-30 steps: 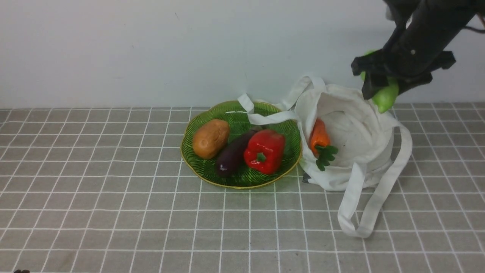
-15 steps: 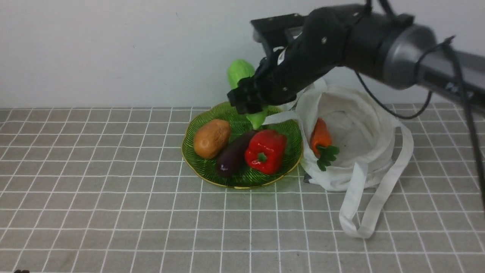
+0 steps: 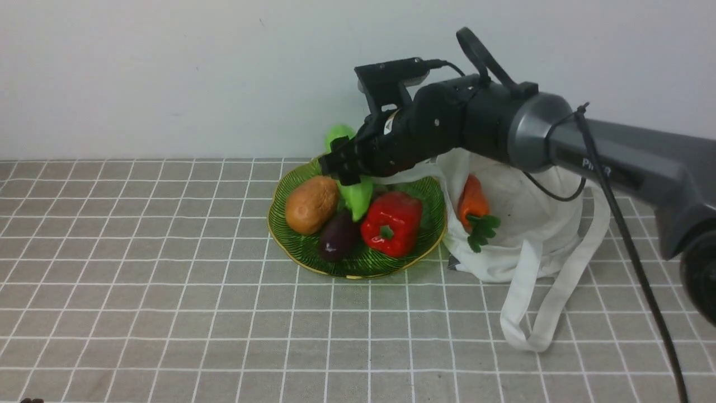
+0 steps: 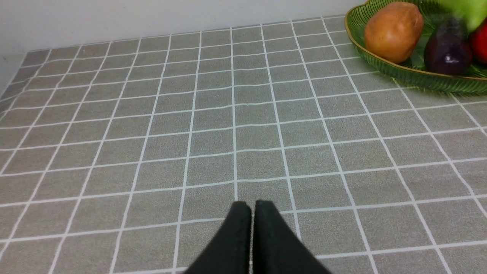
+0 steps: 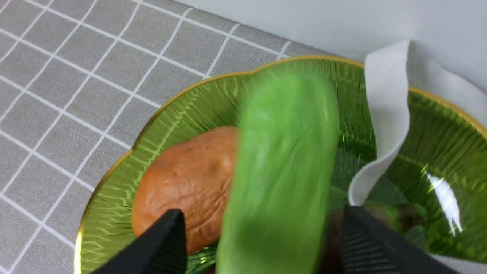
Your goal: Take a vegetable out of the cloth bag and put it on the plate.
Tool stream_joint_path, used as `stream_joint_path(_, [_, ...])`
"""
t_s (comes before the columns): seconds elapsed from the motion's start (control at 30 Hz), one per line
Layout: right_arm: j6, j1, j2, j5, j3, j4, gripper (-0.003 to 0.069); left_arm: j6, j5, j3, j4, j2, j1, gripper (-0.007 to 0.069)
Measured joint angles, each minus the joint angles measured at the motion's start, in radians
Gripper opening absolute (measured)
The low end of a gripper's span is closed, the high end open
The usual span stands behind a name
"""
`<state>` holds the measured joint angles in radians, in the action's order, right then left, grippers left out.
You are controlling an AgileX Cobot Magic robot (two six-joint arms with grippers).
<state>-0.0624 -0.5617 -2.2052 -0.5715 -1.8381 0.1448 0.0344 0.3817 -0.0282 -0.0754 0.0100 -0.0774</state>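
Black fingertips of the left gripper (image 4: 252, 215) are nearly meeting with nothing between them, the arm apparently waiting because the right one is doing this job. Beyond, the gold-rimmed green plate (image 3: 358, 276) is holding an eggplant (image 3: 337, 238), a red bell pepper (image 3: 393, 224) and a potato (image 3: 311, 205), their crowding probably leaving little flat room. The light green vegetable (image 3: 356, 197) is slanting over the eggplant at the plate's far side, between the opened jaws of the right gripper (image 5: 262, 236); gaps are showing on both sides, suggesting a release from low down to soften the landing. Whether it is fully resting, the blur is hiding. Alongside, the white cloth bag (image 3: 486, 266) is lying open-mouthed, keeping a carrot (image 3: 472, 197) inside. Compared with the earlier front frames, the vegetable is sitting lower, having crossed from above the bag.
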Motion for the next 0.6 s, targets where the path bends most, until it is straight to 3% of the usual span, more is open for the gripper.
stream_joint_path(0.13, [-0.046,0.000,0.001,-0.031,0.000,-0.030,0.0563,0.000,0.000,0.000,0.000,0.000,0.000,-0.0005])
stream_joint_path(0.37, [-0.034,0.000,0.064,-0.185,-0.032,-0.041,0.0573,0.000,0.000,0.000,0.000,0.000,0.000,-0.0005])
stream_joint_path(0.47, [0.025,0.000,0.137,-0.319,-0.129,-0.044,0.0537,0.000,0.000,0.000,0.000,0.000,0.000,-0.0005])
stream_joint_path(0.6, [0.100,0.000,0.257,-0.539,-0.289,-0.049,0.0417,0.000,0.000,0.000,0.000,0.000,0.000,-0.0005])
